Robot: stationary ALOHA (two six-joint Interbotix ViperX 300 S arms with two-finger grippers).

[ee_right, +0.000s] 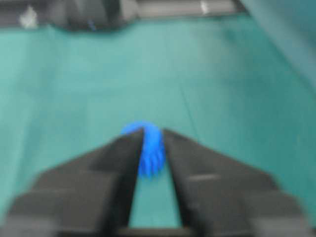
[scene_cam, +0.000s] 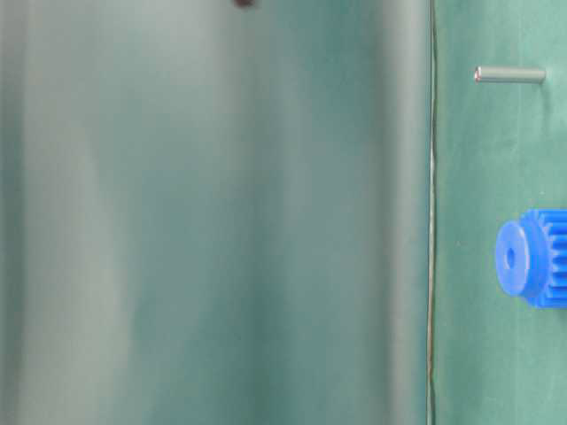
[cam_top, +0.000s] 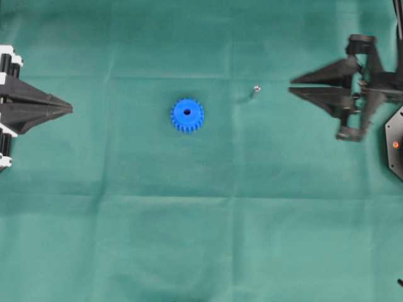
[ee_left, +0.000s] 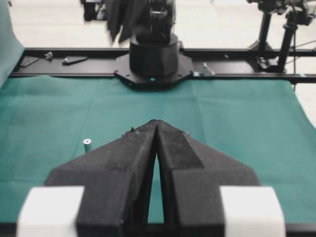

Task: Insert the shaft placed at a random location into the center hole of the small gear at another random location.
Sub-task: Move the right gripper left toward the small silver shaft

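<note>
The small gear (cam_top: 187,115), bright blue, lies flat on the green cloth near the middle, its dark center hole (cam_top: 187,112) facing up. The shaft (cam_top: 255,91), a tiny silvery pin, stands on the cloth to the gear's right. Both show in the table-level view, the shaft (scene_cam: 509,74) and the gear (scene_cam: 532,257). My left gripper (cam_top: 69,110) is shut and empty at the far left. In the left wrist view (ee_left: 156,122) its fingers hide the gear; the shaft (ee_left: 87,144) shows left of them. My right gripper (cam_top: 290,85) is open and empty, right of the shaft. Its blurred wrist view (ee_right: 154,132) shows the distant gear (ee_right: 150,150) through the gap.
A green cloth (cam_top: 201,220) with fold creases covers the table. The right arm's black base (cam_top: 395,145) sits at the right edge and shows in the left wrist view (ee_left: 153,59) beyond the cloth, on a black rail (ee_left: 237,76).
</note>
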